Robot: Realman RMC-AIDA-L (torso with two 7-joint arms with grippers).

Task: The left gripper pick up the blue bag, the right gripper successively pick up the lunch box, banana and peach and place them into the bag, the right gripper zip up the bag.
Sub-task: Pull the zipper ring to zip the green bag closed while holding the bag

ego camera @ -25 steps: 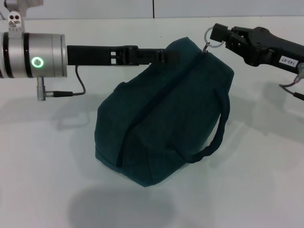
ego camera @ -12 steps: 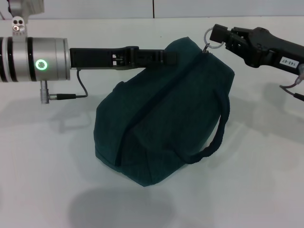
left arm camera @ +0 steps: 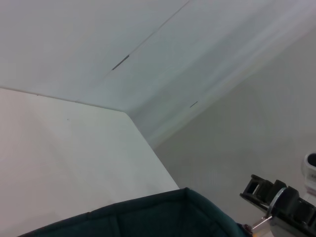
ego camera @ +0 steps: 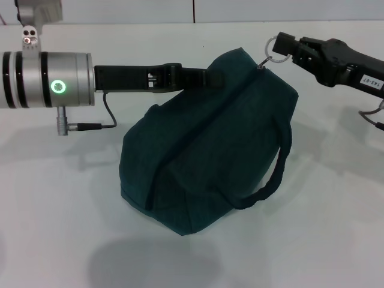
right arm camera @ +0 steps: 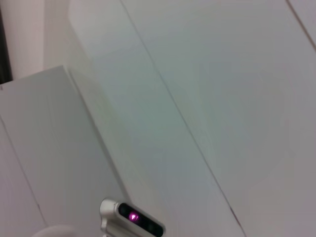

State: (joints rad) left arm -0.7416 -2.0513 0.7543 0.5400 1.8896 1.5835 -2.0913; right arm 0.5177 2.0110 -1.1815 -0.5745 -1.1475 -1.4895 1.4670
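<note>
The blue bag point(ego camera: 204, 162) stands in the middle of the white table with its zip line closed along the top. My left gripper point(ego camera: 211, 77) reaches in from the left on its silver wrist and is closing on the bag's upper far edge. My right gripper point(ego camera: 288, 46) comes in from the upper right and is shut on the ring zip pull point(ego camera: 276, 48) at the bag's far top corner. The left wrist view shows the bag's rim point(left arm camera: 148, 215) and, farther off, the right gripper point(left arm camera: 276, 205) with the ring. The lunch box, banana and peach are out of view.
One looped handle point(ego camera: 273, 174) hangs down the bag's right side. A cable point(ego camera: 102, 117) dangles under the left wrist. White table surface point(ego camera: 336, 228) surrounds the bag. The right wrist view shows only walls and a small silver device with a pink light point(right arm camera: 131, 221).
My right gripper has moved a little right with the ring pull. The left arm has shifted slightly right, and the bag's top corner has moved a bit right.
</note>
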